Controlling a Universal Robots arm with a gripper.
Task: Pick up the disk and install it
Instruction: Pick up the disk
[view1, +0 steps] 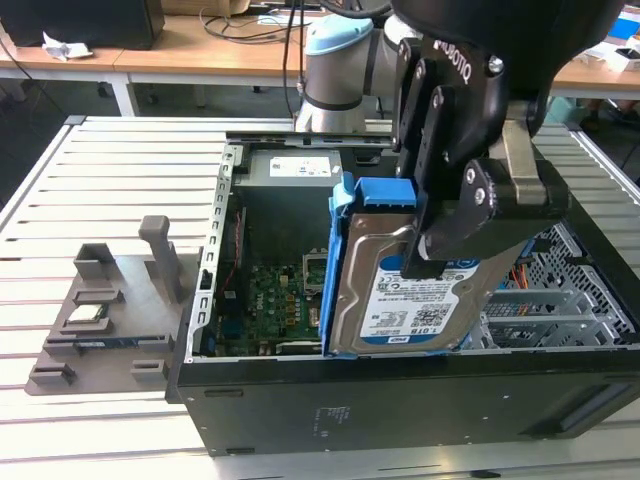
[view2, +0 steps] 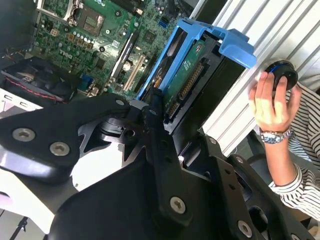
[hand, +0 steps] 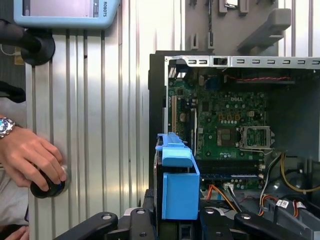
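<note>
Jaws are clamped on the disk, its long axis sticking straight out from them. It's standing on edge over the open case, not seated yet I'd say

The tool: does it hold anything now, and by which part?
The tool holds the disk, clamped across its flat faces, one finger on the labelled side.

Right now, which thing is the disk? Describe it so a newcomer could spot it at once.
Find the open black computer case on the slatted metal table. Held on edge at its open side, between the arm's fingers, is the disk: a flat silver drive with a white-and-blue label in a blue bracket. Its blue frame sets it apart from the green motherboard inside.
</note>
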